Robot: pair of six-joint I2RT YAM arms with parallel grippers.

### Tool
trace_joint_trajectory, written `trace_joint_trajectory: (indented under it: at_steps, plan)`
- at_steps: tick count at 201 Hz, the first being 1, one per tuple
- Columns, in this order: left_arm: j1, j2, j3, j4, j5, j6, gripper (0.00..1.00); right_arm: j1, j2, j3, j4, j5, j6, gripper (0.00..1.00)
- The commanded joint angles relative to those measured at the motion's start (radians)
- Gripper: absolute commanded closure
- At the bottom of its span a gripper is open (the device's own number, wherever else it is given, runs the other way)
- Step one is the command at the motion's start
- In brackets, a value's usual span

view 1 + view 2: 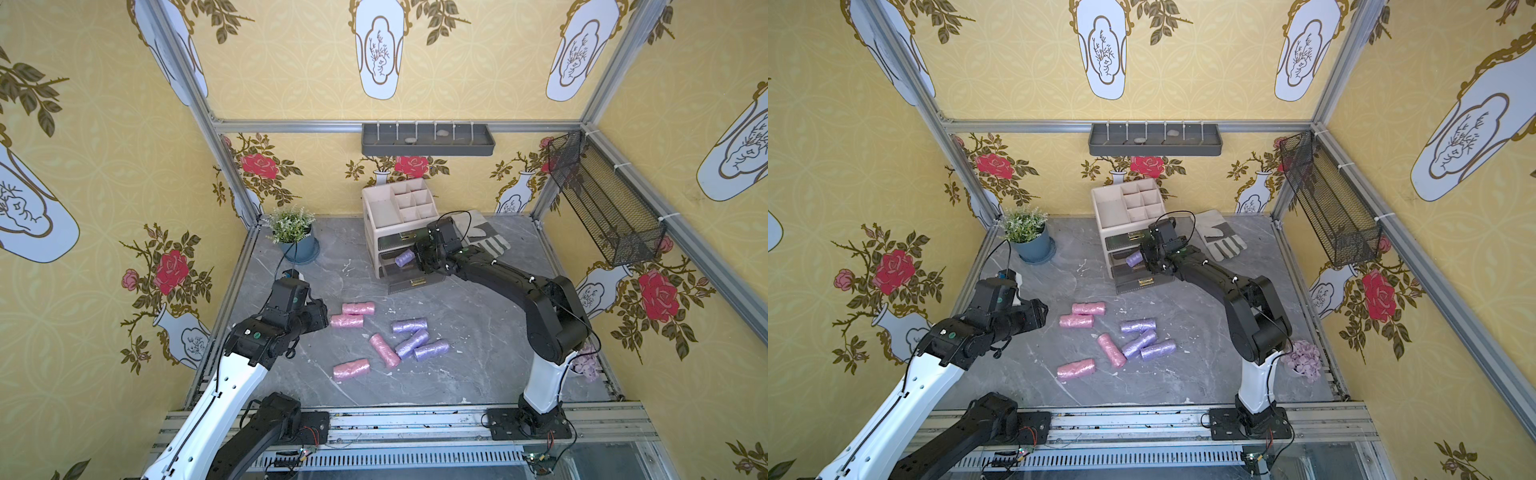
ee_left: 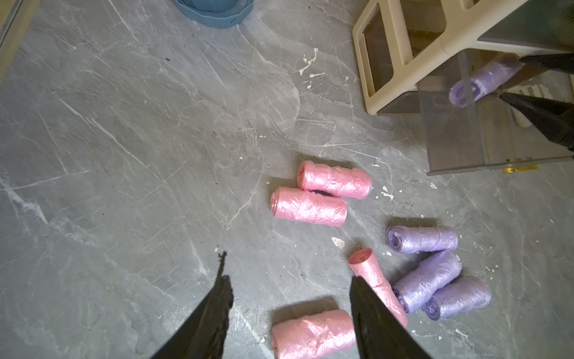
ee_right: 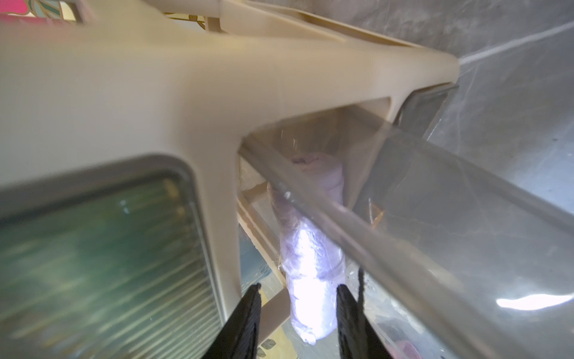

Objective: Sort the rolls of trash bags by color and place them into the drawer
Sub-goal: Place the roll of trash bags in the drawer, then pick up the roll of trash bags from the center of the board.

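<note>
Nearest, the rail (image 1: 415, 419) carried both my arm bases. Just past it my left gripper (image 2: 289, 270) hung over the table (image 1: 478, 374), fingers spread with nothing between them. Four pink rolls (image 1: 351, 369) lay loose on the table: one closest to me, one angled beside the lilac bunch, and two side by side farther back. Three lilac rolls (image 1: 411, 343) lay bunched together, touching, just right of the angled pink one. Farther on, my right gripper (image 3: 296, 287) reached to the chest (image 1: 382, 212), its jaws standing apart on either side of a fourth lilac roll (image 1: 404, 257). One finger stood clear of the film, and I could not tell whether the other touched it. That roll pointed into the chest's front, above the pulled-out drawer (image 1: 405, 282), and crossed a smoky wall. I could not tell whether it rested on anything. Right of the chest lay a glove (image 1: 1221, 241), and a plant (image 1: 291, 224) stood in the far left corner. Highest on the back wall hung a grey tray (image 1: 428, 141).
</note>
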Motion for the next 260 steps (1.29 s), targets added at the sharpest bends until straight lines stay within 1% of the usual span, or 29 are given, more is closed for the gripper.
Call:
trace_joint_trajectory:
  at_steps: [1,48,81,99,120,135,152,168,186,189,195,211,223,239,260]
  plan:
    - [0.001,-0.003,0.009,-0.013,-0.013,0.012,0.38,0.008,-0.024,0.008,0.017,0.009,-0.028,0.58]
    - [0.001,-0.029,0.025,-0.046,-0.028,0.01,0.38,0.024,-0.1,-0.022,-0.033,0.02,-0.072,0.57]
    - [0.001,-0.044,0.055,-0.085,-0.04,0.011,0.38,0.03,-0.188,-0.101,-0.048,0.0,-0.102,0.57]
    - [0.001,-0.051,0.083,-0.118,-0.055,0.014,0.38,0.037,-0.262,-0.149,-0.08,-0.006,-0.137,0.55]
    - [0.001,-0.06,0.114,-0.152,-0.074,0.02,0.4,0.035,-0.37,-0.202,-0.149,-0.026,-0.184,0.51]
    - [0.001,-0.065,0.133,-0.165,-0.058,0.026,0.4,0.033,-0.453,-0.233,-0.21,-0.01,-0.235,0.5]
    - [0.001,-0.07,0.141,-0.163,-0.02,0.027,0.44,0.033,-0.538,-0.266,-0.296,0.023,-0.289,0.5]
    - [-0.001,-0.064,0.14,-0.151,0.026,0.017,0.51,0.028,-0.621,-0.297,-0.381,0.07,-0.328,0.49]
    - [-0.028,-0.05,0.121,-0.117,0.074,-0.013,0.57,0.006,-0.715,-0.37,-0.42,0.093,-0.348,0.48]
    - [-0.062,-0.045,0.117,-0.11,0.075,-0.019,0.58,0.0,-0.731,-0.385,-0.42,0.091,-0.349,0.48]
    - [-0.104,-0.038,0.112,-0.098,0.06,-0.032,0.58,-0.014,-0.762,-0.42,-0.421,0.085,-0.351,0.48]
    - [-0.252,0.006,0.113,-0.079,-0.027,-0.068,0.58,-0.063,-0.825,-0.498,-0.422,0.044,-0.353,0.48]
    - [-0.347,0.061,0.124,-0.058,-0.058,-0.075,0.57,-0.097,-0.859,-0.54,-0.43,0.019,-0.359,0.48]
    - [-0.447,0.154,0.143,-0.016,-0.042,-0.059,0.57,-0.145,-0.894,-0.573,-0.451,-0.008,-0.377,0.48]
    - [-0.548,0.298,0.194,0.013,-0.027,-0.013,0.58,-0.215,-0.928,-0.596,-0.48,-0.043,-0.413,0.47]
